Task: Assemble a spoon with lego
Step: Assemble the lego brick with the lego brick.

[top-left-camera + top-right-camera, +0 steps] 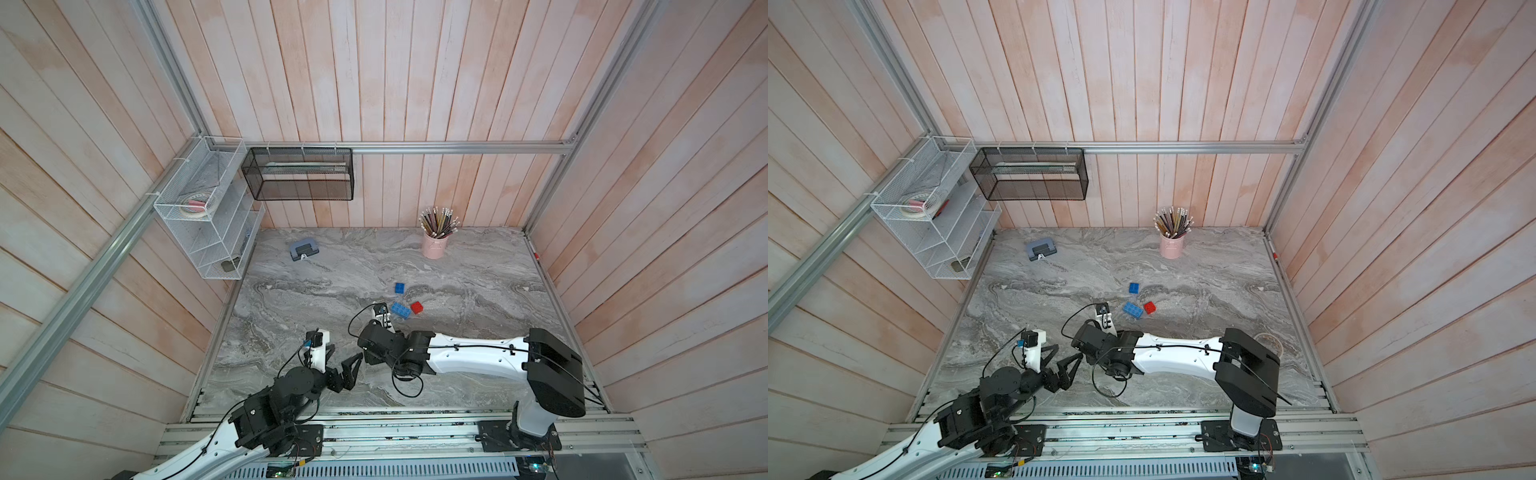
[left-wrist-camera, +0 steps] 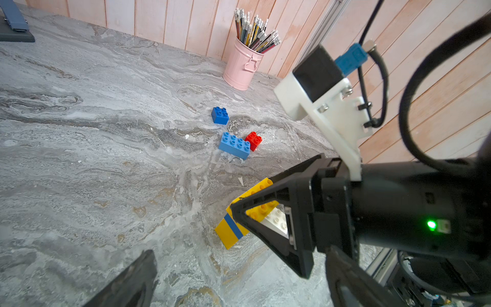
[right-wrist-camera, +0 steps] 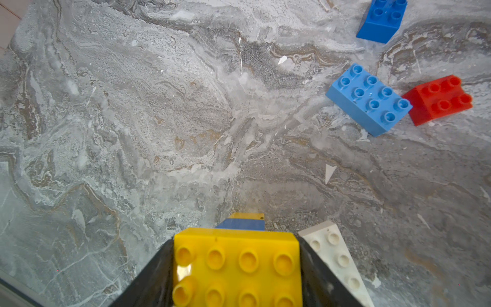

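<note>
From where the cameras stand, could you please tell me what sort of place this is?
Probably a robot test cell dressed as a desk: a marble-look tabletop boxed in by aluminium rails and plank walls, with a pink pencil cup and wire organisers on the wall.

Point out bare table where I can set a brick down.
Bare: the back strip between hole punch and pencil cup; the left stretch in front of the punch. Crowded: centre, where the square blue brick, oblong blue brick and red brick cluster.
</note>
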Robot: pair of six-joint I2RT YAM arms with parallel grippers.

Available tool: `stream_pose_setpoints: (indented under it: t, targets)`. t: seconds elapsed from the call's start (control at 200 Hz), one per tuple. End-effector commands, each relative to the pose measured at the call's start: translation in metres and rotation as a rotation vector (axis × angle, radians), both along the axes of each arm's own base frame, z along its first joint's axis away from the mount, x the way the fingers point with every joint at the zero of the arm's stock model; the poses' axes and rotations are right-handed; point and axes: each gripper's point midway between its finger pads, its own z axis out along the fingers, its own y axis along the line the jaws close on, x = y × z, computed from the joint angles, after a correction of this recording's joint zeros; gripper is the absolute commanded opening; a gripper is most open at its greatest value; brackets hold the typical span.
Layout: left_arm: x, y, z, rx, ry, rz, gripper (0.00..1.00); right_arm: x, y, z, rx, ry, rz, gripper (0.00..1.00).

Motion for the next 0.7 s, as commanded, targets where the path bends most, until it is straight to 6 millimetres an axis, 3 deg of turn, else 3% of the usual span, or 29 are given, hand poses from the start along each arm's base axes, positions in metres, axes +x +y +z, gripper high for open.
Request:
stream_pose_setpoints:
  t: [0.0, 0.235, 0.69]
  targets:
    - [-0.001, -0.003, 0.001, -0.008, -0.018, -0.019, 1.00, -0.034, -0.036, -0.066, -0.181, 0.193, 0.032, 0.46]
    - [-0.001, -0.003, 0.002, -0.008, -0.018, -0.018, 1.00, -0.035, -0.041, -0.071, -0.232, 0.204, 0.031, 0.45]
    - [-0.002, -0.003, 0.001, -0.007, -0.018, -0.021, 1.00, -0.025, -0.026, -0.049, -0.212, 0.141, 0.004, 0.55]
